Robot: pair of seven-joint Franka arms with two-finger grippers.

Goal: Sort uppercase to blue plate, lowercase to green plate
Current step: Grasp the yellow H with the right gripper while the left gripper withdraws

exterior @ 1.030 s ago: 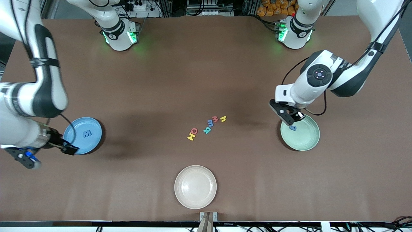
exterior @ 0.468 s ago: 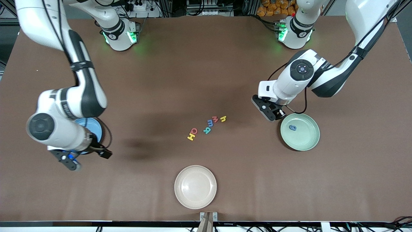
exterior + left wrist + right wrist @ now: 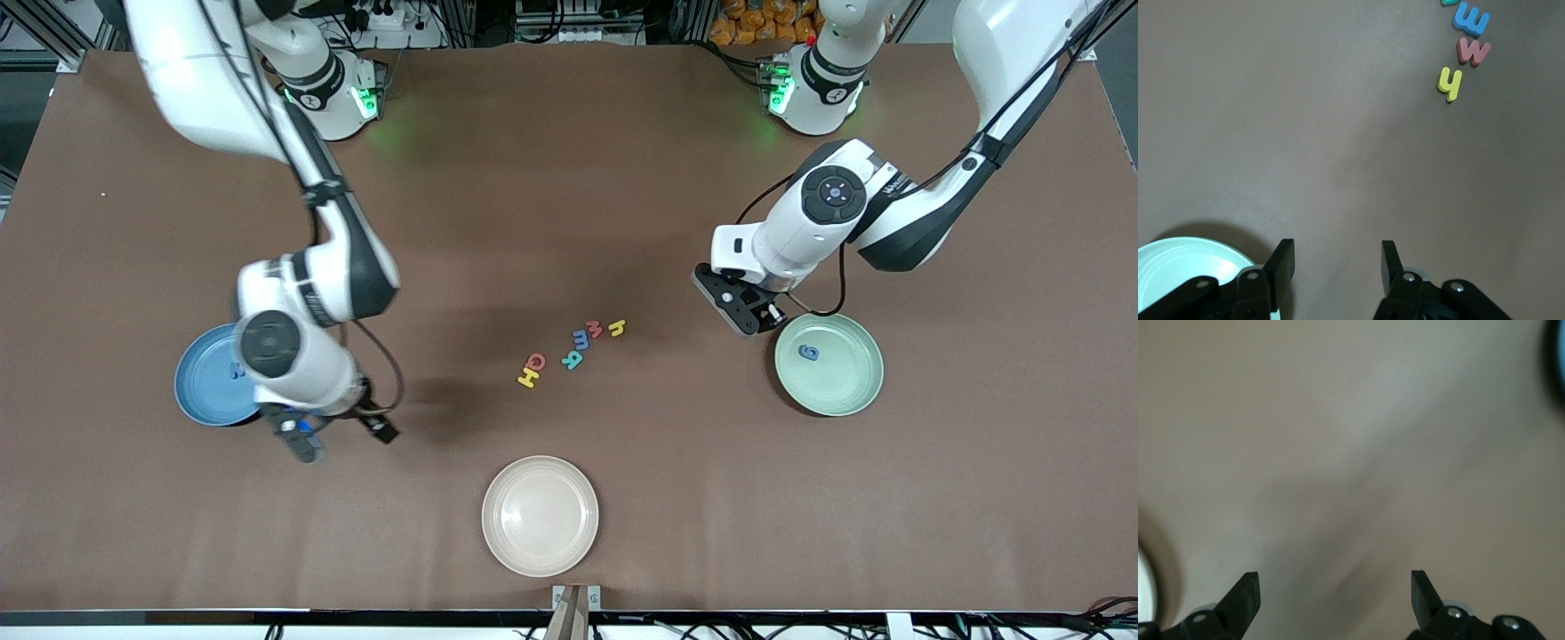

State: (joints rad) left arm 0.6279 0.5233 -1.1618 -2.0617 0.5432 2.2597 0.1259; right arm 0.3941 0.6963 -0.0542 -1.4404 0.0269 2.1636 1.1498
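The blue plate lies toward the right arm's end, with a dark blue letter in it mostly hidden by the right arm. The green plate lies toward the left arm's end and holds the dark blue g. In mid-table sit a yellow H, red Q, teal R, light blue m, red m and yellow h. My right gripper hangs open and empty over bare table beside the blue plate. My left gripper is open and empty over the table beside the green plate.
A cream plate lies near the table's front edge, nearer to the front camera than the letters. In the left wrist view the yellow h, red m and light blue m show ahead of the fingers.
My right arm has swung from the blue plate's outer side across it toward mid-table. My left gripper moved off the green plate to the table beside it, then held still.
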